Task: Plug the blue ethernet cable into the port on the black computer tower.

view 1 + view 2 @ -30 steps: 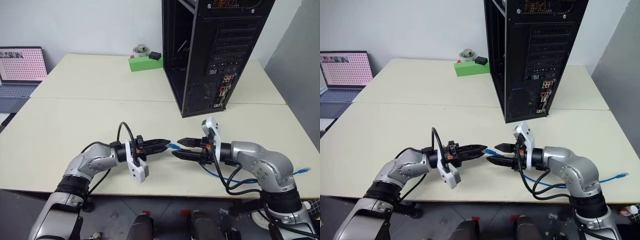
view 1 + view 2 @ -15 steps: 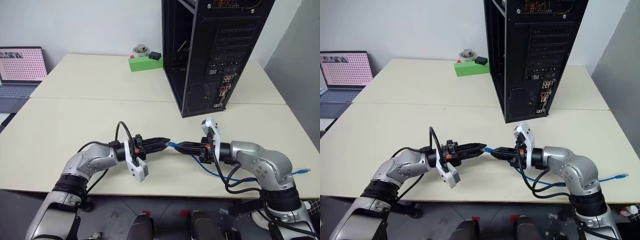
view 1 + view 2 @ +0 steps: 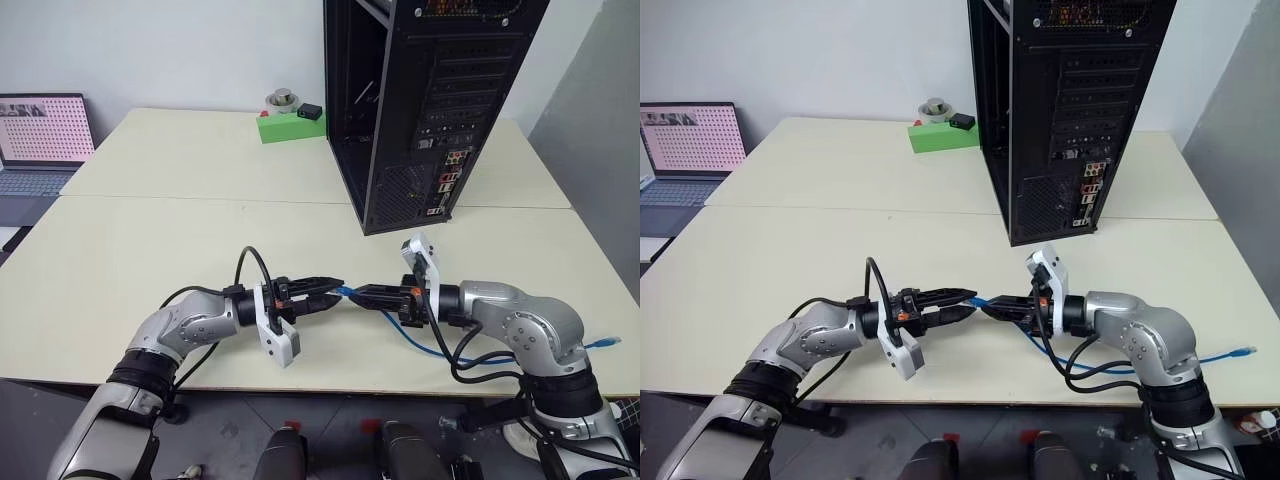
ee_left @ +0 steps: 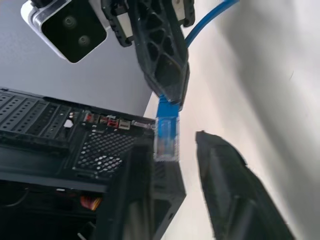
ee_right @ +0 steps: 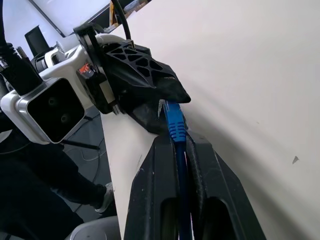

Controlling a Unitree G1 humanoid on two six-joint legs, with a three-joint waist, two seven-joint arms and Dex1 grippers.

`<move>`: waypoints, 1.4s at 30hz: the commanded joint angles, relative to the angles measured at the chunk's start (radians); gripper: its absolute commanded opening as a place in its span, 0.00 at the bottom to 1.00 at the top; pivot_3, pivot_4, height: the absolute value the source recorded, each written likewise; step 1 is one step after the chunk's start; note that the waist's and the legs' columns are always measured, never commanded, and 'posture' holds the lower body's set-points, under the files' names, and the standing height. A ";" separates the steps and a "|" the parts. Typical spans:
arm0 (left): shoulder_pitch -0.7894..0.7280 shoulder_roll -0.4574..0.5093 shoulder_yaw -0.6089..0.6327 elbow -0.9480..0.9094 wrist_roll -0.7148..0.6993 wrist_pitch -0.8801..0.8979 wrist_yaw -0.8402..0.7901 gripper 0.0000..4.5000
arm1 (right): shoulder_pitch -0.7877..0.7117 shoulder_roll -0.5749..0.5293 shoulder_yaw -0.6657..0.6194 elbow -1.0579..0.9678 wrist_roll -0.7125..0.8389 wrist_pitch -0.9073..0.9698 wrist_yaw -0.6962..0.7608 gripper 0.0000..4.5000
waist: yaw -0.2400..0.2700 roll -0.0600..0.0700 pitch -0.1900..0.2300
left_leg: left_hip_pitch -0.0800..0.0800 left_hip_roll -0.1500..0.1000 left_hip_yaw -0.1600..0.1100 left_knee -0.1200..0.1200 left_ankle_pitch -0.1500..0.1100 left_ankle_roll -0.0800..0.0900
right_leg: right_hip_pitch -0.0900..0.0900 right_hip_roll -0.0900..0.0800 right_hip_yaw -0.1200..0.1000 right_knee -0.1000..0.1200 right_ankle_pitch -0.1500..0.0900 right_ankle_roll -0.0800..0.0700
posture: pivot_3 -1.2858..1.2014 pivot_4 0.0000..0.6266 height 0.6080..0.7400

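1. A laptop (image 3: 40, 135) with a lit screen is seen at the far left edge of the frame, beside the pale counter (image 3: 200, 230).
2. The left tool (image 3: 328, 295) is shown left of centre in the lower half, pointing toward the right; its fingers are parted, and the cable's plug lies between their tips without being clamped.
3. The blue ethernet cable (image 3: 425, 345) is gripped just behind its clear plug (image 4: 166, 142) by the right tool (image 3: 362, 295), whose fingers are closed on the cord; the two tools meet tip to tip at lower centre.
4. The remainder of the cable is seen trailing under the right arm across the counter, its other plug lying near the lower right edge.
5. A green box (image 3: 290, 125) is seen at upper centre, just left of the black computer tower (image 3: 420, 100).
6. The tower stands upright at upper right, its rear panel with coloured connectors (image 3: 455, 165) facing the viewer, well apart from both tools. The port cannot be singled out.
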 commanded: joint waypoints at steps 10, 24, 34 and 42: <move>0.120 -0.042 -0.033 -0.253 -0.620 0.758 -0.350 0.75 | -0.001 -0.097 -0.153 -0.069 -0.112 -0.158 -0.161 0.00 | -0.003 0.000 0.000 | 0.000 0.000 0.000 0.000 0.000 0.000 | 0.000 0.000 0.000 0.001 0.000 0.000 | 0.52 0.24 1.00; -0.078 -0.299 0.050 -0.639 -0.823 1.801 -0.115 0.75 | -0.185 0.043 -0.200 0.220 -0.458 -0.368 -0.615 0.00 | -0.006 0.000 0.000 | 0.001 0.000 0.000 0.001 0.000 0.000 | -0.001 0.001 0.001 0.003 -0.001 -0.001 | 0.52 0.24 1.00; -0.128 -0.365 0.035 -0.688 -0.792 1.898 -0.091 0.75 | -0.258 0.058 -0.222 0.381 -0.462 -0.412 -0.604 0.00 | -0.005 0.000 0.000 | 0.001 -0.001 0.000 0.000 0.000 0.000 | -0.001 0.001 0.001 0.003 -0.001 -0.001 | 0.52 0.24 1.00; -0.118 -0.364 0.015 -0.706 -0.746 1.878 -0.102 0.75 | -0.284 0.073 -0.234 0.416 -0.450 -0.410 -0.578 0.00 | -0.004 0.000 0.000 | 0.001 -0.001 0.000 0.000 0.000 0.000 | -0.001 0.001 0.001 0.003 -0.001 -0.001 | 0.52 0.24 1.00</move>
